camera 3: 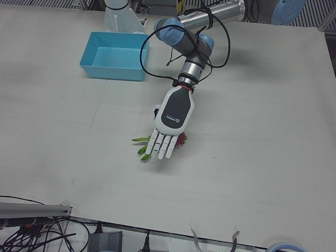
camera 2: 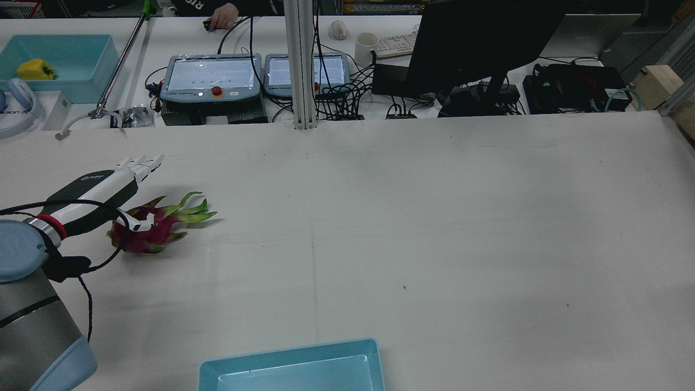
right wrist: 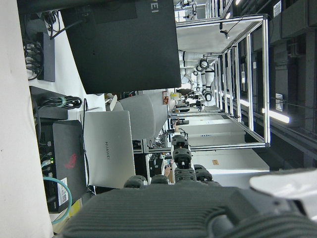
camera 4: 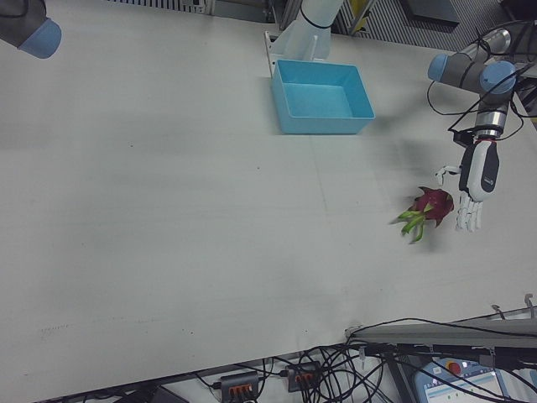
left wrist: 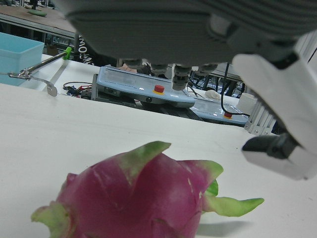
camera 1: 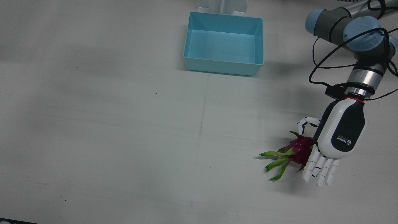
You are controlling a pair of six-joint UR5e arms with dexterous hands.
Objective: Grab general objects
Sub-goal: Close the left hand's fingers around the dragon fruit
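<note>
A magenta dragon fruit (camera 1: 300,149) with green leafy tips lies on the white table, its tips pointing toward the table's middle. My left hand (camera 1: 339,133) hovers just above and beside it, palm down, open, fingers (camera 1: 320,169) straight and thumb (camera 1: 306,121) spread to the side. The fruit also shows in the rear view (camera 2: 144,233), partly under the hand (camera 2: 98,193), and close under the palm in the left hand view (left wrist: 143,198). I see no touch between hand and fruit. My right hand (right wrist: 163,208) shows only in its own view, away from the table, holding nothing.
A light blue empty bin (camera 1: 222,67) stands at the robot's side of the table, near the middle. The left arm's black cable (camera 1: 323,65) loops beside the wrist. Teach pendants (camera 2: 212,79) and a monitor (camera 2: 478,43) sit beyond the far edge.
</note>
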